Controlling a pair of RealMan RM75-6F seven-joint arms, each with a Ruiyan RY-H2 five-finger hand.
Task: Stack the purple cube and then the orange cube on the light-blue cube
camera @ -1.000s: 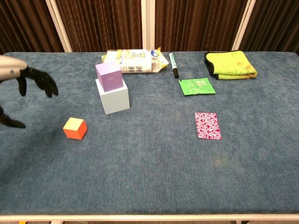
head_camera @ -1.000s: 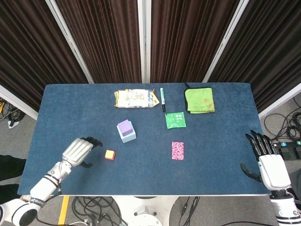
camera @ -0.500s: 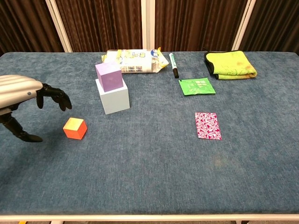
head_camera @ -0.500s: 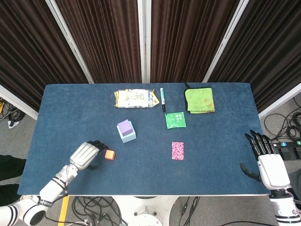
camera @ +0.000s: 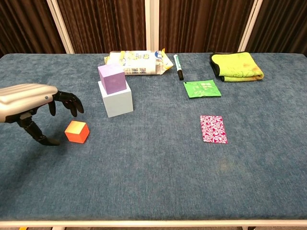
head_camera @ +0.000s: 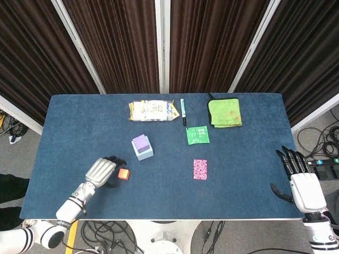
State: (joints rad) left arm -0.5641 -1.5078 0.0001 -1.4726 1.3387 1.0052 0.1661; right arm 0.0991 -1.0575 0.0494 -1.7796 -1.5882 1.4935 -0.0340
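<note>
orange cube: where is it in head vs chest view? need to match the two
Head view: the orange cube sits lower left of centre on the table, just right of the left hand.
Chest view: the orange cube is at left, mid-height, under the left hand's fingertips.
Shared landmark: the purple cube on the light-blue cube, up and right of it in both.

matt blue cloth table (camera: 158,172)
</note>
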